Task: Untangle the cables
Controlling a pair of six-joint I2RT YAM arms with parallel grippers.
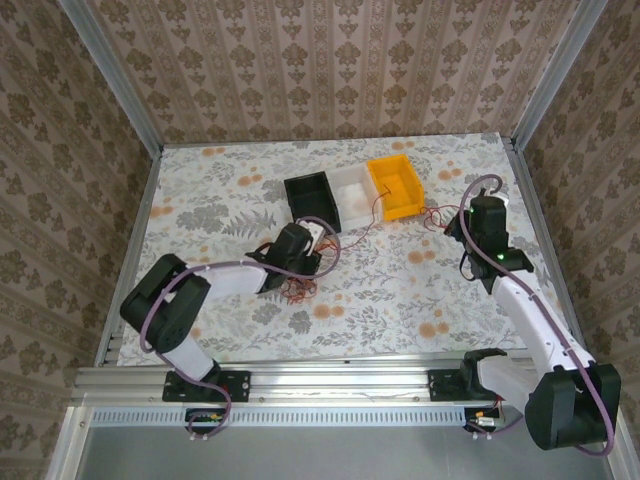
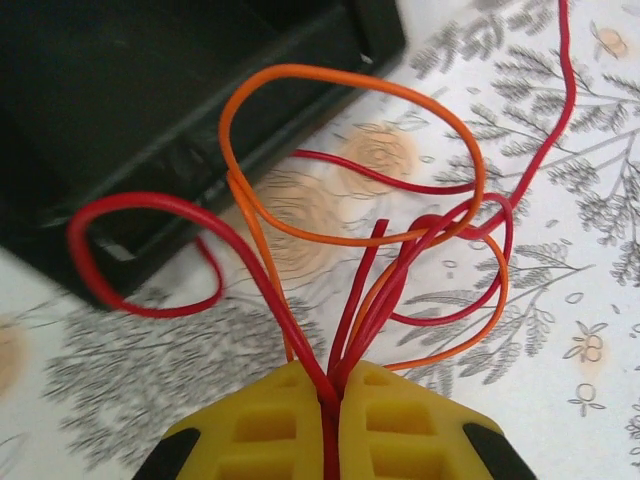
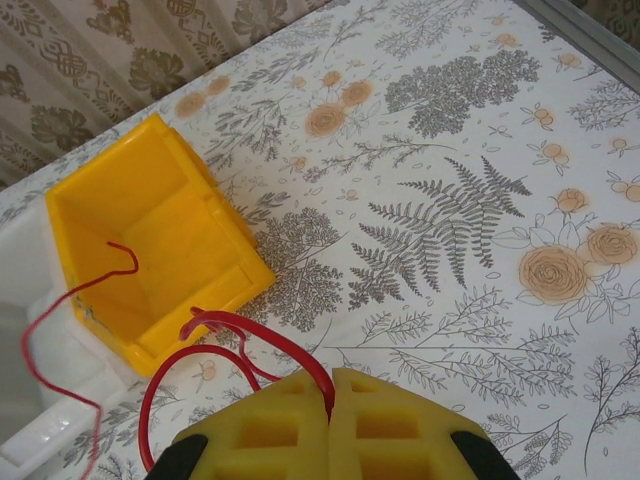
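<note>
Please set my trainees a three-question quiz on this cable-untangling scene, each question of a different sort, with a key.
1. True or false: the left gripper is shut on a bundle of red and orange wires.
2. How many bins stand in a row on the table? A two, B three, C four.
3. Fill the gap: the right gripper is shut on a ____ wire beside the yellow bin.

Key: 1 true; 2 B; 3 red.
</note>
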